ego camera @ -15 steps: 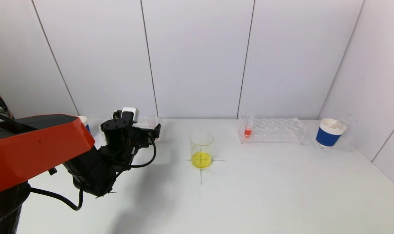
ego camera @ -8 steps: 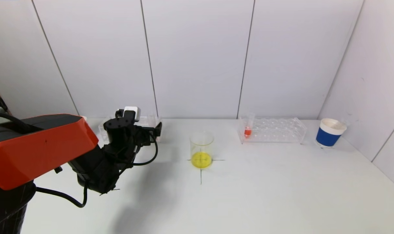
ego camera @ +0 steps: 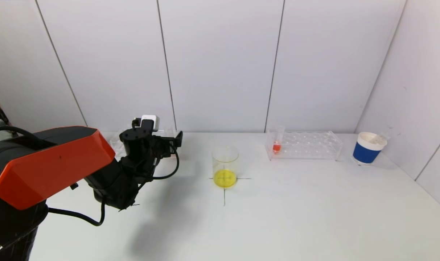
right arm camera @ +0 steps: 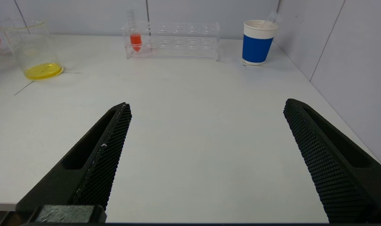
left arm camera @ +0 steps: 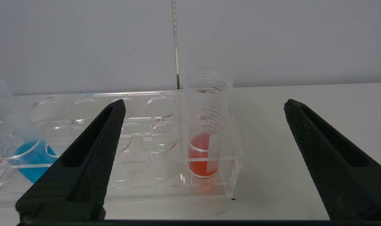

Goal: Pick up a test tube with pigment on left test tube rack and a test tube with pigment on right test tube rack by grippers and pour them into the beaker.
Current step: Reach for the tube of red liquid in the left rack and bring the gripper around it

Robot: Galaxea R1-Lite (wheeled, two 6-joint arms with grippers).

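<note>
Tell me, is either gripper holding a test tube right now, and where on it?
Nothing is held. The left gripper is open in front of the left rack's red-pigment tube, not touching it. The right gripper is open over bare table.

Left gripper (ego camera: 171, 143) hovers at the left test tube rack (ego camera: 161, 135); beaker (ego camera: 225, 166) with yellow liquid sits centre; an orange-filled test tube (ego camera: 277, 141) stands in the right rack (ego camera: 307, 145).
</note>
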